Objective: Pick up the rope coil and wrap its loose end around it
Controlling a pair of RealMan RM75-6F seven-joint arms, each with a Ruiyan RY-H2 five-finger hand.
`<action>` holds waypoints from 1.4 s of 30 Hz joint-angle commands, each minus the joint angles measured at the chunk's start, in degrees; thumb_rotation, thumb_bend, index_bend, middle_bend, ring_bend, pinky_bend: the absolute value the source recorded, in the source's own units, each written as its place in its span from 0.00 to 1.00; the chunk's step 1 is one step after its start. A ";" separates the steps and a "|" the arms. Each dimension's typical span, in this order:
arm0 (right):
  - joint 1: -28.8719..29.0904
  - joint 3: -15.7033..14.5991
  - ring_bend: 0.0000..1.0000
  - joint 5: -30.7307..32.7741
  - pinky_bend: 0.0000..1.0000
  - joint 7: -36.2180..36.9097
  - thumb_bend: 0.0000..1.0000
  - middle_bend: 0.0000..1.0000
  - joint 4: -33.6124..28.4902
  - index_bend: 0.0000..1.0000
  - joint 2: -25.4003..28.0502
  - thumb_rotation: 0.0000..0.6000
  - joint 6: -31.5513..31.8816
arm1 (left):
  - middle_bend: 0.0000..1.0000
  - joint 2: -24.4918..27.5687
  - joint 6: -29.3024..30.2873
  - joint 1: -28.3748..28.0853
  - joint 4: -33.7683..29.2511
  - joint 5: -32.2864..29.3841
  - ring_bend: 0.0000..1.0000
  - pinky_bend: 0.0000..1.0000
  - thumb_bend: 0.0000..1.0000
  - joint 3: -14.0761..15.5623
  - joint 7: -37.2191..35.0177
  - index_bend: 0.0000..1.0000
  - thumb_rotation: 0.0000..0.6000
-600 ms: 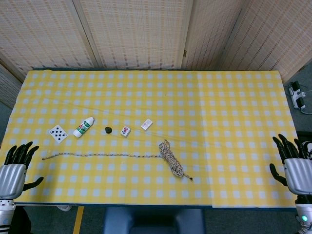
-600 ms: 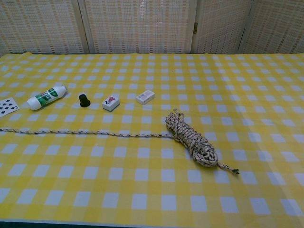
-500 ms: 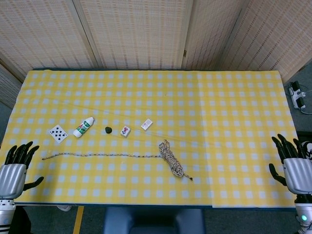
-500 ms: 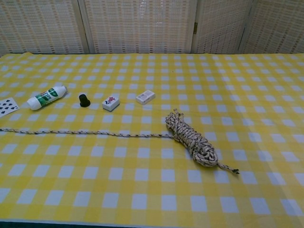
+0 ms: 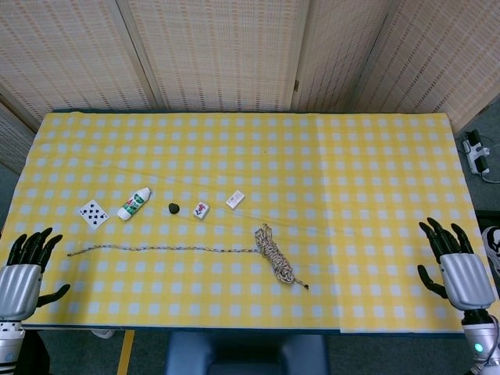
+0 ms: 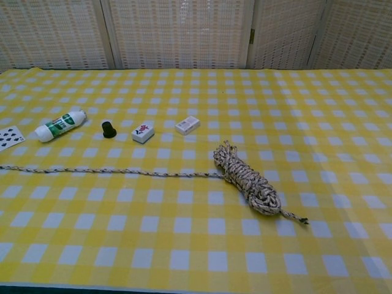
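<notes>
While both hands' fingers (image 5: 31, 245) are spread, empty, the rope coil (image 5: 274, 255) lies well apart, between them.

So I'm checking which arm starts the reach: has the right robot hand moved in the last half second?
Yes. In the head view the right robot hand has shifted left, inward over the table's right edge, toward the rope coil.

worktop cloth (image 5: 351, 180): yellow and white check
braided rope coil (image 6: 248, 177): cream flecked dark
plastic bottle (image 6: 59, 125): white, green label
playing card (image 5: 93, 212): white, black pips
small knob (image 6: 109, 129): black
</notes>
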 commanded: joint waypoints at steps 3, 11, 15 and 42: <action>1.28 -0.07 0.14 -1.69 0.01 -0.05 0.44 0.07 -0.60 0.00 -0.50 1.00 -0.77 | 0.10 0.08 0.39 0.20 -0.02 0.28 0.10 0.00 0.15 0.11 -0.29 0.18 1.00; 6.95 -0.06 0.12 -6.70 0.01 0.67 0.31 0.06 -3.33 0.00 -1.43 1.00 -6.13 | 0.10 0.60 0.52 0.21 -0.49 0.80 0.10 0.00 0.15 0.24 -0.26 0.18 1.00; 10.83 0.02 0.10 -7.89 0.00 -1.65 0.25 0.05 -5.21 0.00 -2.31 1.00 -11.33 | 0.10 0.86 0.83 0.35 -0.80 1.11 0.10 0.00 0.15 0.34 -0.43 0.18 1.00; 29.70 6.61 0.00 9.02 0.00 -22.38 0.19 0.00 -0.89 0.00 -25.60 1.00 -30.50 | 0.10 2.02 2.31 1.84 -1.67 1.91 0.10 0.00 0.15 1.18 -1.20 0.16 1.00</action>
